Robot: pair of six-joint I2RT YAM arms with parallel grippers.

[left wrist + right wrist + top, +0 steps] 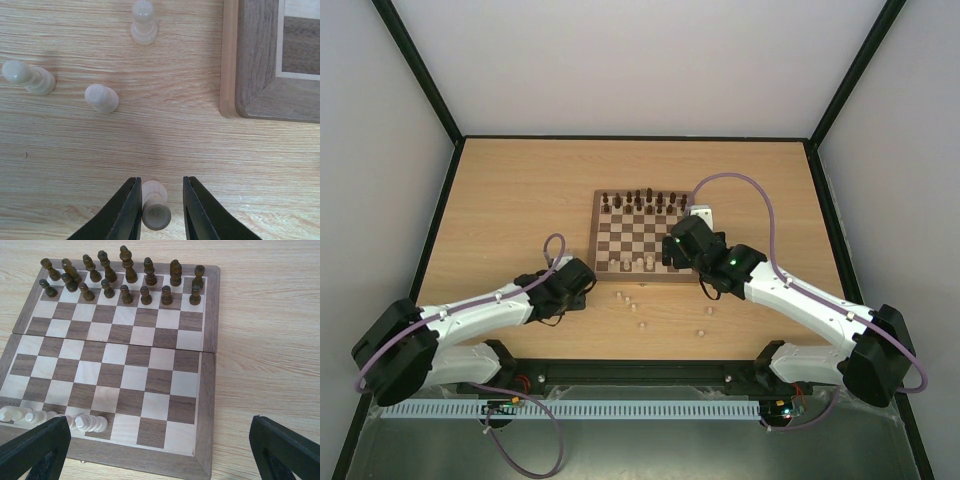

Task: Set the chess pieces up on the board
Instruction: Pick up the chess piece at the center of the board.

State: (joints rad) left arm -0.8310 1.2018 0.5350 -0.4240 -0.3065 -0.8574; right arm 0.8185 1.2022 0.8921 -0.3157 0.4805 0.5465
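The board (pixel 642 235) lies mid-table, with dark pieces on its far rows. A few cream pieces (pixel 640 263) stand on its near row, also seen in the right wrist view (pixel 90 422). Several cream pieces (pixel 630 301) lie loose on the table in front of the board. My left gripper (pixel 161 181) is open around one small cream pawn (pixel 154 205) that lies on the table. The pawn touches the left finger and there is a gap to the right finger. My right gripper (pixel 159 422) is wide open and empty above the board's near right corner (pixel 200 450).
In the left wrist view three more cream pawns (pixel 101 97) lie ahead of the gripper, and the board's corner (pixel 270 75) is to the upper right. Two loose cream pieces (pixel 700 332) lie near the right arm. Pale walls edge the table.
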